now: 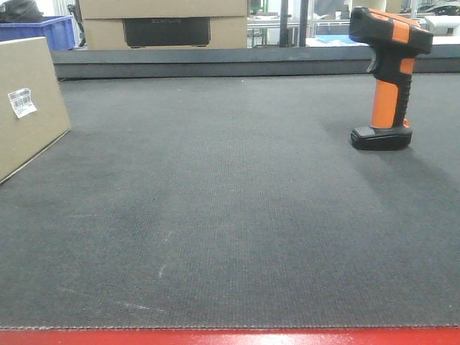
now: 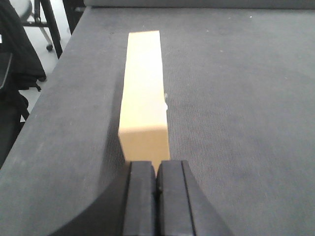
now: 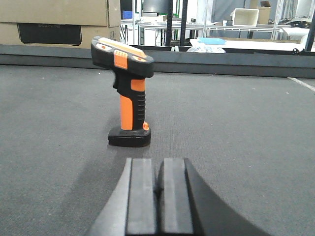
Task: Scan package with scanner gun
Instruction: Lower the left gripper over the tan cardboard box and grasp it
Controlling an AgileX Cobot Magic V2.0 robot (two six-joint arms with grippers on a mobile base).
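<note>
**Starting layout.** The scanner gun [image 3: 129, 105] is standing upright on its flat base at the right of the mat. The package [image 2: 144, 93] is resting at the left, with its barcode label [image 1: 21, 102] facing the centre. The left gripper [image 2: 156, 196] and right gripper [image 3: 158, 196] are each hovering with jaws pressed together, grasping nothing.

**Risks.** Advancing with jaws unopened is likely to be knocking the seemingly top-heavy scanner over. A glancing push is probably turning the box and its label away.

**Setting.** A dark woven mat [image 1: 215, 215], red-edged, is covering the table. Larger cardboard boxes [image 1: 165, 21], a blue crate [image 1: 43, 30] and workbenches [image 3: 236, 43] are standing behind.
</note>
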